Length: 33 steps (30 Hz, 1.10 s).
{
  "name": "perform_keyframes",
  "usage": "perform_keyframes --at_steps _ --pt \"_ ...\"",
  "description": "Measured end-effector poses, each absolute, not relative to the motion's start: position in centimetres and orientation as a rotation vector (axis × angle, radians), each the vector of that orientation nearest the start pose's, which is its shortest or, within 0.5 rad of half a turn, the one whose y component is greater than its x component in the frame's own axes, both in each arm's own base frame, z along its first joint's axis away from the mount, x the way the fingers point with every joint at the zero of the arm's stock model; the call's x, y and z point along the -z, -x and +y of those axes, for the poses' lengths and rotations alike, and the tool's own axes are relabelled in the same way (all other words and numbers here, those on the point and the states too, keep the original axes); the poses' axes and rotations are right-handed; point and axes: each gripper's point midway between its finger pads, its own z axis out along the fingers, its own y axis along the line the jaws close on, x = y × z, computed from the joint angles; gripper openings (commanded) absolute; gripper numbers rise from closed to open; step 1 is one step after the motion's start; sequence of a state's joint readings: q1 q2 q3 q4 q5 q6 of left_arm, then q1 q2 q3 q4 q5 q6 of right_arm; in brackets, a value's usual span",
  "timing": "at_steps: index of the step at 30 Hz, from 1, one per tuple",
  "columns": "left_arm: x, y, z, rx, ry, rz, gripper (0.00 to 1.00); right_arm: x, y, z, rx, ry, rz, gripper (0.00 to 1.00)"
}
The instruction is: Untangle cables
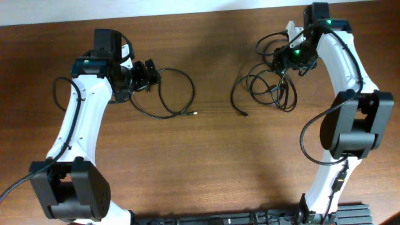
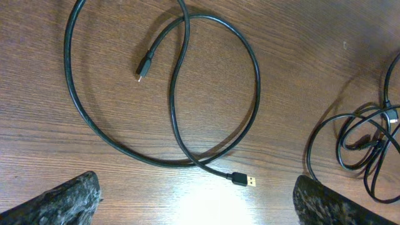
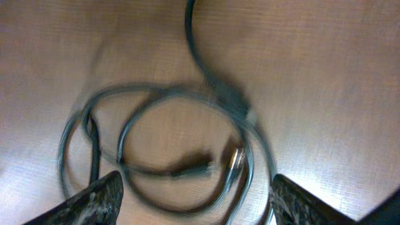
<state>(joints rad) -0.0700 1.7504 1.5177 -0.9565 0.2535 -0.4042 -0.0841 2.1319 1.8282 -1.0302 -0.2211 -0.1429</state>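
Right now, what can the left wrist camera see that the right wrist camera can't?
Only the left wrist view shows the loose cable lying in one big loop, with its gold plug, sharp and clear. Only the right wrist view shows the tangled bunch up close, filling the picture but blurry. Both show the wooden table and open fingers at the bottom corners: the left gripper in one, the right gripper in the other. The left view also catches what looks like that bunch at its right edge.
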Motion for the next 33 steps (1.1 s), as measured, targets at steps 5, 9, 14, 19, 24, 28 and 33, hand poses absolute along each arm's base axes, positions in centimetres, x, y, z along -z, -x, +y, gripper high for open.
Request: perform_keyframes --at_steps 5,9,14,19,24,28,33 --pt "-15.2 -40.5 -7.2 0.473 0.397 2.765 0.99 -6.0 -48.6 -0.6 -0.217 0.259 2.805 0.75" --pt "-15.2 -40.5 -7.2 0.472 0.397 2.765 0.99 -3.6 -48.6 -0.6 -0.186 0.479 2.776 0.73" --pt "-15.2 -40.5 -7.2 0.472 0.397 2.765 0.99 -2.8 -50.7 -0.2 -0.187 0.557 2.677 0.04" --pt "-15.2 -40.5 -7.2 0.472 0.397 2.765 0.99 -2.9 -50.7 -0.1 -0.205 0.522 2.685 0.04" --pt "-15.2 -40.5 -7.2 0.472 0.397 2.765 0.99 -9.5 -50.4 4.1 -0.579 0.462 2.567 0.04" --pt "-15.2 -40.5 -7.2 0.472 0.397 2.765 0.99 -16.3 -50.7 6.9 -0.843 0.37 2.395 0.04" --pt "-15.2 -40.5 -7.2 0.472 0.397 2.765 0.99 -21.0 -54.0 4.4 -1.092 0.008 2.22 0.04"
